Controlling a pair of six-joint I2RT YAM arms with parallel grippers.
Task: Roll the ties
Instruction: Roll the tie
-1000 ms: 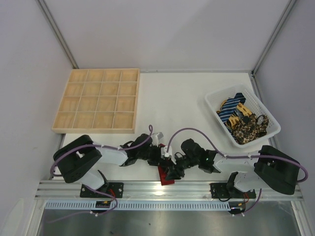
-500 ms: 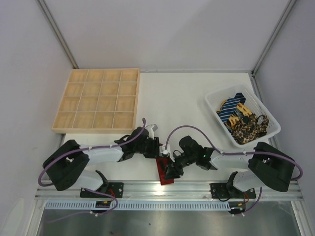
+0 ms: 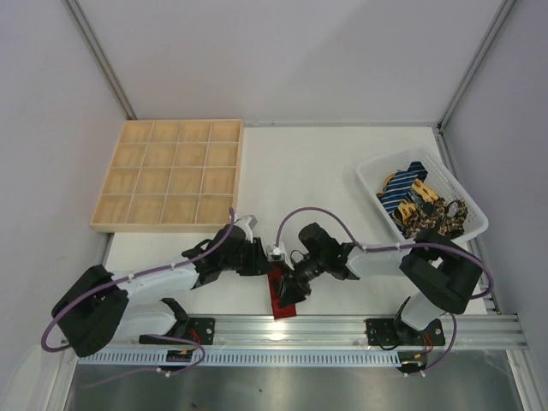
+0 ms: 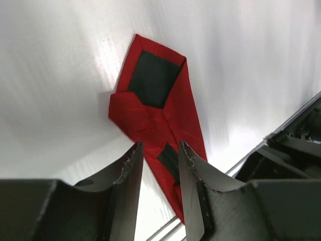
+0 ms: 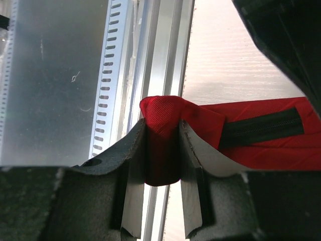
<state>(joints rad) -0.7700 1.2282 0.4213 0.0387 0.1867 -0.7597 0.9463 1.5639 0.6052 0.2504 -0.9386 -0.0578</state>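
The red tie [image 3: 282, 297] lies at the table's near edge, back side up, with black lining patches showing [image 4: 159, 118]. My right gripper [image 3: 293, 286] is shut on a folded end of the red tie [image 5: 161, 131], above the metal rail. My left gripper [image 3: 267, 259] hovers just above the tie's wide end with its jaws a little apart and nothing between them [image 4: 159, 153]. The other ties, navy striped, mustard and speckled [image 3: 422, 207], lie heaped in the white basket.
A white basket [image 3: 370, 175] stands at the right. A wooden grid tray [image 3: 169, 175] lies at the back left. The aluminium rail [image 3: 342, 324] runs along the near edge, under the tie's end. Purple cables loop over both arms.
Both arms have shifted to the left. The left gripper moved left. The right gripper moved left, still holding the tie's end.
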